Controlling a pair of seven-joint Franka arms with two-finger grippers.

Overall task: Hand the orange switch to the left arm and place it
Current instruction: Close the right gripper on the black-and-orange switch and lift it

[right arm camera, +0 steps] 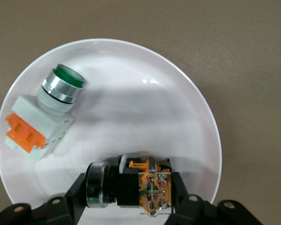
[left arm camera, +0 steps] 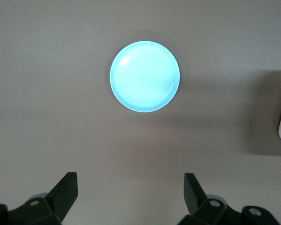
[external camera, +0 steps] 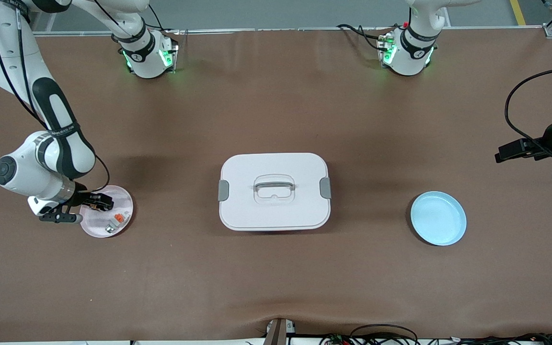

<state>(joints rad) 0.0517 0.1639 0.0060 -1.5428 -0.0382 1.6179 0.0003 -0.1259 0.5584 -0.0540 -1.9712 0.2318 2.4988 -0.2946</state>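
**Right gripper closing around the orange switch in the pink plate**

You see the right gripper [external camera: 97, 201] down in the pink plate [external camera: 123, 197] at the right arm's end of the table. Its fingers [right arm camera: 179, 187] are closing around the orange switch [right arm camera: 131, 182], a black body with a metal ring at one end and an orange block at the other. The switch lies on its side, resting on the plate floor between the fingers.

Beside it in the same plate, and apart from it, lies a second switch [right arm camera: 43, 117]: a white housing with an orange tab and a green button in a silver collar.

The box [external camera: 274, 190] stands in the middle of the table, its lid on and its grey latches at both ends. Toward the left arm's end of the table you find a blue plate [external camera: 438, 218], slightly nearer the front camera than the box.

The left gripper [left arm camera: 131, 197] waits in the air over bare table near the blue plate, its fingers [left arm camera: 65, 190] spread wide apart and holding nothing.
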